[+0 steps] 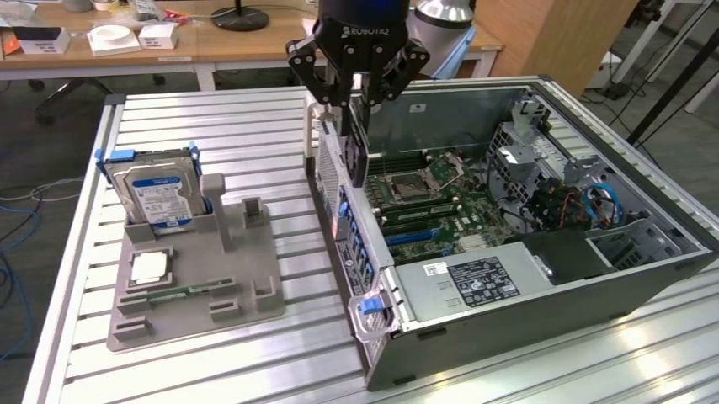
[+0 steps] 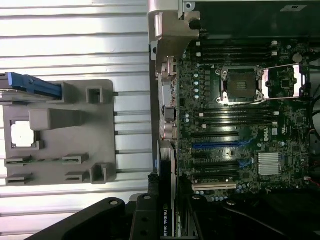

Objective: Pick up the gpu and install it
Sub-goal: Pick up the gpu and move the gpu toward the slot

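1. Tray [image 1: 242,278] with hard drive [image 1: 157,189], at the exterior view's left: well apart from the card, so little risk is judged here.
2. Gripper [image 1: 357,99]: clamped on the upper edge of the gpu [image 1: 357,151], which hangs upright in the air. So narrow a hold may let the card tilt or slip.
3. Rear wall [image 1: 337,219]: close beneath the card. A descent here would likely snag the bracket.
4. Slots [image 1: 422,237] on the motherboard [image 1: 450,198]: apart from the card. Any skew at seating could jam the connector.

Black gpu [image 1: 356,147], grey fixture [image 1: 231,265], blue-labelled silver hard drive [image 1: 157,195], dark-green motherboard [image 1: 444,210]
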`<state>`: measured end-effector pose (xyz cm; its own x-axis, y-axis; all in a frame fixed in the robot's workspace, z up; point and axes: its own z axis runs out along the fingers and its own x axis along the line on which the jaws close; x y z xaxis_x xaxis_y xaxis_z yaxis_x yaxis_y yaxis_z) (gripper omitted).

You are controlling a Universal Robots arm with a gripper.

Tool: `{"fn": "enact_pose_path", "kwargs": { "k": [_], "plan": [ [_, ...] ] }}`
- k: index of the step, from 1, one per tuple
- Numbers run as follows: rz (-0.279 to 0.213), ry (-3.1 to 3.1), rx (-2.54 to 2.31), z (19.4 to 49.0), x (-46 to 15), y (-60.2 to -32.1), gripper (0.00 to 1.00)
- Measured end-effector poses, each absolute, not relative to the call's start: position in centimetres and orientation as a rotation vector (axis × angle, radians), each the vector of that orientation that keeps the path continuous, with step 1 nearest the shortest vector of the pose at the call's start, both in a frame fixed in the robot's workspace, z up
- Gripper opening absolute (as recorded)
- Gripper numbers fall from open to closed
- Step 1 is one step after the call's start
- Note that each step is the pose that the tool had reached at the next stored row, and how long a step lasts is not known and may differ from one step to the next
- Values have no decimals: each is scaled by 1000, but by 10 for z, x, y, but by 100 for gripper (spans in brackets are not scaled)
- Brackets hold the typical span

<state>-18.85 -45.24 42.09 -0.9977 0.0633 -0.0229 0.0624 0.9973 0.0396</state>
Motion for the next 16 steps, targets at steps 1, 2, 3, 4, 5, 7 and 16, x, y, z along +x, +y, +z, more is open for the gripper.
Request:
{"fn": "enact_pose_path", "kwargs": {
  "k": [1,2,3,4,5,7,16],
  "plan": [
    [61,3115,98,421,-187,-452,26],
    [61,3115,98,421,-186,-452,26],
    [61,3115,98,421,-185,-452,26],
    [61,3115,98,421,-184,-452,26],
    [61,3115,98,421,-183,-452,26],
    [61,3115,98,421,-181,-452,26],
    [61,3115,98,421,-173,-452,26]
  ]
}}
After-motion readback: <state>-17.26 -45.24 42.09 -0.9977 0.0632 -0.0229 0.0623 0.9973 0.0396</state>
